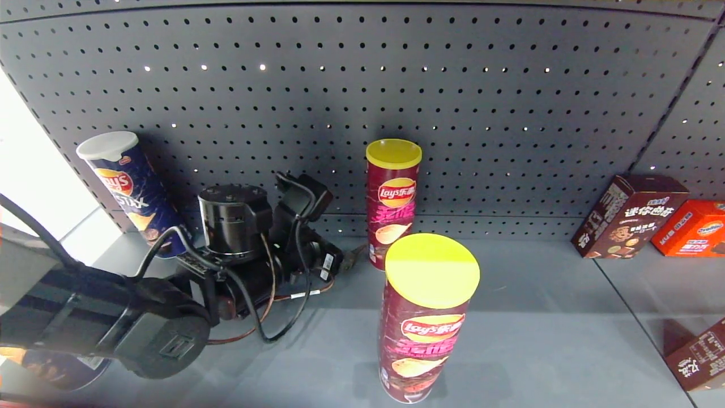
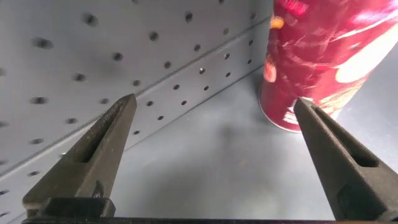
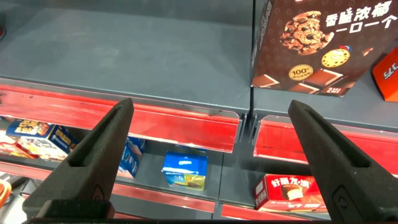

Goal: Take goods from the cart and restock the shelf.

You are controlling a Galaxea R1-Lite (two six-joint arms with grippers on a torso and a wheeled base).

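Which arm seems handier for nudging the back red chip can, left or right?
Left, probably: the left end effector is open inside the shelf, beside the back red can, while the right end effector is out before the shelf's front edge, near a brown box.

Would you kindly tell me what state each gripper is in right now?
Left gripper: open, holding nothing.
Right gripper: open, holding nothing.

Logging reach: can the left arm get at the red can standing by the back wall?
Probably yes: the left gripper is open beside the red can, whose base sits close to one fingertip, with nothing between them.
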